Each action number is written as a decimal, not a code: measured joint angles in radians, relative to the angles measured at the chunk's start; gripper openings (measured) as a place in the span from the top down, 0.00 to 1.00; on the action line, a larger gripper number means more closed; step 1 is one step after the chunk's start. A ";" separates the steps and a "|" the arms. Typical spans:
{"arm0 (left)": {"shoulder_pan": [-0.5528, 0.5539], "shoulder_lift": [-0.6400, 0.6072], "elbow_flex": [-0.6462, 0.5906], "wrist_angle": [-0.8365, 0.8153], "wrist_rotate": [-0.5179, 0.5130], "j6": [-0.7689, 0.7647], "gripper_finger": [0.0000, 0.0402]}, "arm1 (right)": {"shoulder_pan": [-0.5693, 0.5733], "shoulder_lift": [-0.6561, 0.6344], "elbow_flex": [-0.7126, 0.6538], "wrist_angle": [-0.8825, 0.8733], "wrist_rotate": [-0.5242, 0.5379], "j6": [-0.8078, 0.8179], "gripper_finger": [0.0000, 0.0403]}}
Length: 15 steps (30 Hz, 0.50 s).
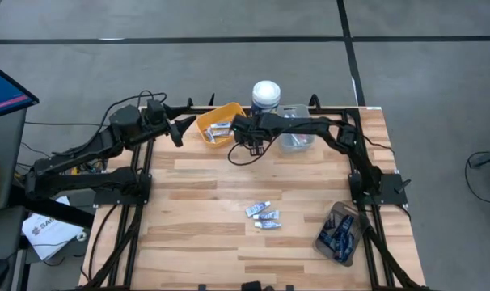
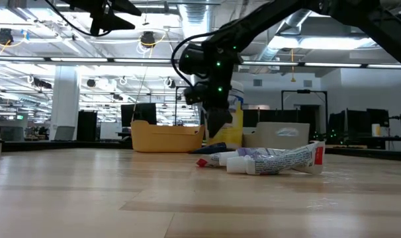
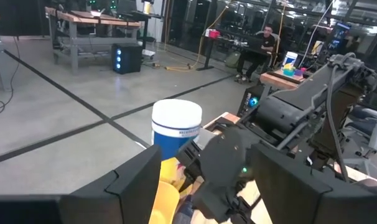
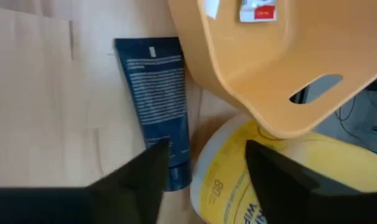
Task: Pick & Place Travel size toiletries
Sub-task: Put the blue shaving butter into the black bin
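right gripper [image 1: 256,147] hangs upper centre beside the yellow bin [image 1: 216,127], fingers spread and empty above a navy tube [image 4: 157,106]; more toiletry tubes [image 1: 264,215] lie mid-table; left gripper [image 1: 177,129] parted, upper left

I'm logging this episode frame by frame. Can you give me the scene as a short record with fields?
right gripper: open, over the table beside the yellow bin, nothing held
left gripper: raised by the bin's other side, open, idle
navy tube: lying on the table by the bin and the yellow canister
loose white-and-blue tubes: clustered mid-table
dark tray: holds navy items
clear bin: behind the right arm
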 joint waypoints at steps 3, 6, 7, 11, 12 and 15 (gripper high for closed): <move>0.000 0.000 0.000 -0.006 0.000 -0.005 0.40 | -0.013 0.000 0.000 -0.013 -0.043 0.001 0.70; 0.000 0.000 0.000 -0.011 0.000 -0.022 0.40 | -0.018 0.000 0.000 -0.022 -0.100 0.003 0.88; 0.000 0.000 0.000 -0.011 0.000 -0.025 0.40 | -0.017 0.000 0.000 -0.019 -0.102 0.003 0.93; 0.000 0.000 0.000 -0.014 0.000 -0.027 0.40 | -0.016 0.000 0.000 0.022 -0.106 0.014 0.96; 0.000 0.000 0.000 -0.014 0.000 -0.027 0.40 | -0.016 0.000 0.000 0.031 -0.107 0.021 0.95; 0.000 0.000 0.000 -0.015 0.000 -0.027 0.40 | -0.017 0.000 0.000 0.044 -0.107 0.037 0.94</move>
